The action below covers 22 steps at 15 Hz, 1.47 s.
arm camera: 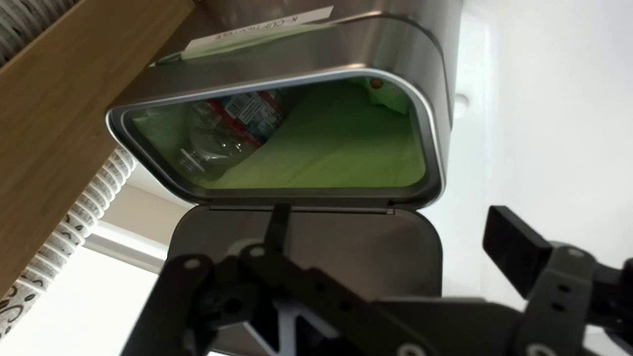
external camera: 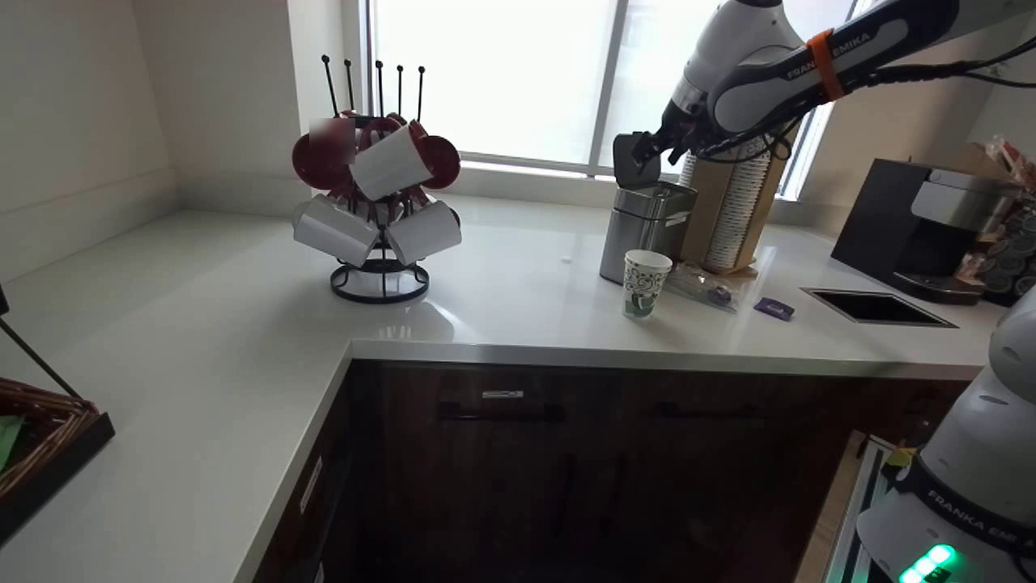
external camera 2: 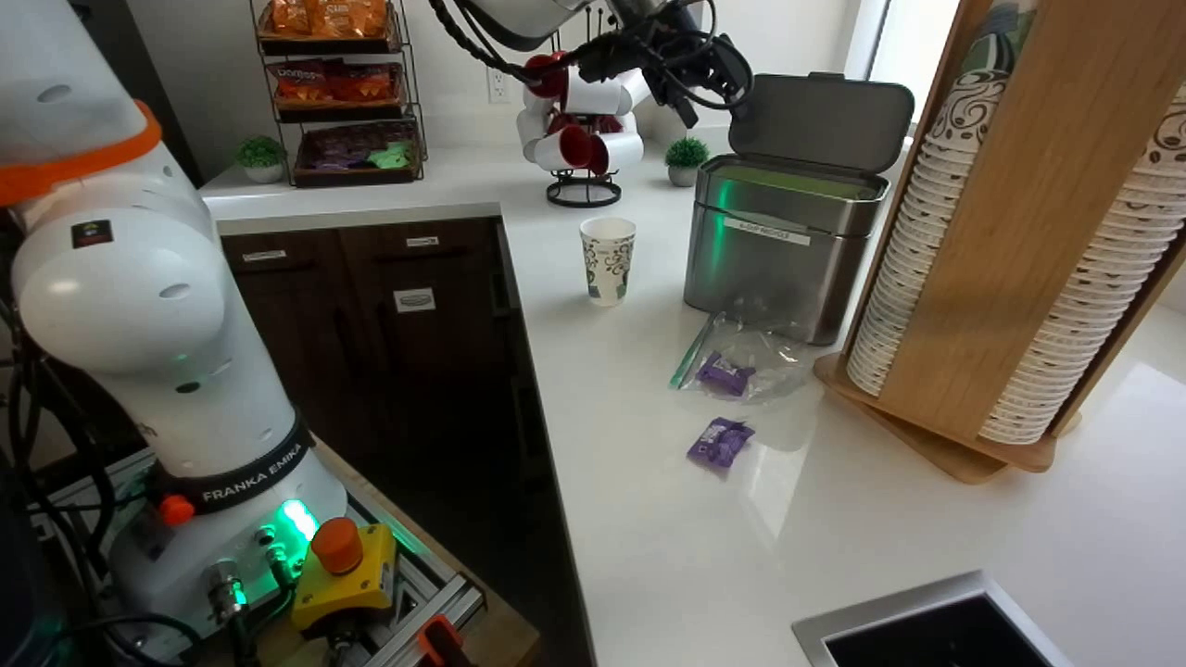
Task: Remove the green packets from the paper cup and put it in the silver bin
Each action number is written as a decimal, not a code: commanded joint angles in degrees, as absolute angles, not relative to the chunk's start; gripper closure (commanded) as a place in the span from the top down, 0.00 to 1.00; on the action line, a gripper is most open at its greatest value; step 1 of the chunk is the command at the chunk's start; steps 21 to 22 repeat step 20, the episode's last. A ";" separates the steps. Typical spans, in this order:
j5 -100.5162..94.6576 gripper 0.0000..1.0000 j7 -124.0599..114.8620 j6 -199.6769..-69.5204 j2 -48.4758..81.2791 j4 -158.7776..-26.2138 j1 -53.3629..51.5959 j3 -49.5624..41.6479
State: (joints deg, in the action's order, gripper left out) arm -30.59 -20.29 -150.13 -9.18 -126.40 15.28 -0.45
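Hanging near the raised lid point(external camera 2: 820, 120) of the bin point(external camera 2: 778, 278), the gripper point(arm camera: 390, 217) is showing its jaws spread wide, and they are holding nothing. Through the wrist view I am looking down into the bin's mouth: a green liner point(arm camera: 331, 153) is covering the inside, crumpled clear plastic point(arm camera: 212, 141) and a red-edged printed wrapper point(arm camera: 254, 116) are lying toward the left of that view, and what looks like a green packet point(arm camera: 390, 96) is sitting in the upper right corner, only partly showing.

The cup point(external camera 2: 608, 264) is standing upright on the counter point(external camera 2: 639, 482), near the bin yet apart from it. Its inside isn't showing from where I'm watching, so I can't tell what it is holding. Just beside the bin's foot a clear bag point(external camera 2: 776, 359) is lying with a purple packet point(external camera 2: 725, 373) in or under it; a second purple packet point(external camera 2: 721, 443) is lying loose nearby.

Close by the bin a wooden rack point(external camera 2: 1019, 232) is standing, bearing tall stacks of paper cups point(external camera 2: 913, 259). Farther along, a coffee machine point(external camera: 878, 219) is sitting beside a metal-rimmed opening point(external camera 2: 889, 609). Over on the far counter a mug tree point(external camera: 379, 300) is carrying white mugs point(external camera: 391, 164) with red insides, and on a snack rack point(external camera 2: 357, 178) green wrappers point(external camera 2: 391, 156) are lying beside purple ones. Green lights point(external camera 2: 298, 521) are glowing low on the white arm point(external camera 2: 232, 371).
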 commanded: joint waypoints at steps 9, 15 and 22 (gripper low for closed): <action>-7.60 1.00 5.62 -127.16 -18.86 -130.51 6.25 -4.69; -3.37 1.00 7.42 -122.15 -24.21 -135.89 4.13 -5.42; -0.77 1.00 5.17 -122.93 -23.29 -137.03 4.02 -4.90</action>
